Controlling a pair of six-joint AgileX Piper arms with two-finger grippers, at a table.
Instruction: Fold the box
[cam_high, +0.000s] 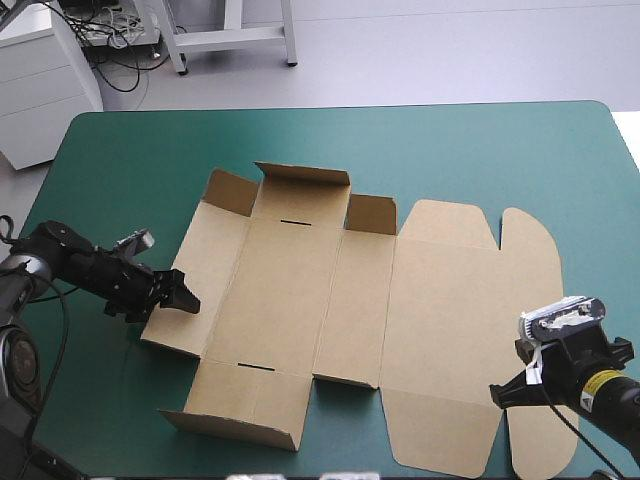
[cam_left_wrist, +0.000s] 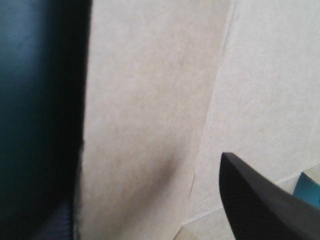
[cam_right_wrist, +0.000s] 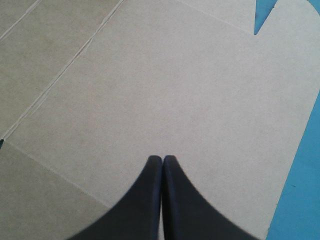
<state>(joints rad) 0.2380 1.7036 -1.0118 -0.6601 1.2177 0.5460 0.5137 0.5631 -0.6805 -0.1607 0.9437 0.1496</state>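
Observation:
The brown box (cam_high: 340, 300) lies as a cut sheet across the table's middle. Its far flaps (cam_high: 300, 178) and the near-left flap (cam_high: 235, 420) stand partly raised, and the wide lid panel (cam_high: 450, 320) lies flat to the right. My left gripper (cam_high: 180, 295) sits low at the sheet's left panel, open, its black fingers (cam_left_wrist: 260, 200) astride that panel's edge (cam_left_wrist: 150, 100). My right gripper (cam_high: 503, 393) hovers over the lid's near-right part, shut in one point (cam_right_wrist: 162, 157) above bare board (cam_right_wrist: 175, 90), holding nothing.
The teal-green cover (cam_high: 450, 150) surrounds the sheet on all sides. The lid's front flaps (cam_high: 540, 440) reach close to the table's near edge. A strip of cover (cam_right_wrist: 300, 190) shows beside the lid's rounded flap in the right wrist view.

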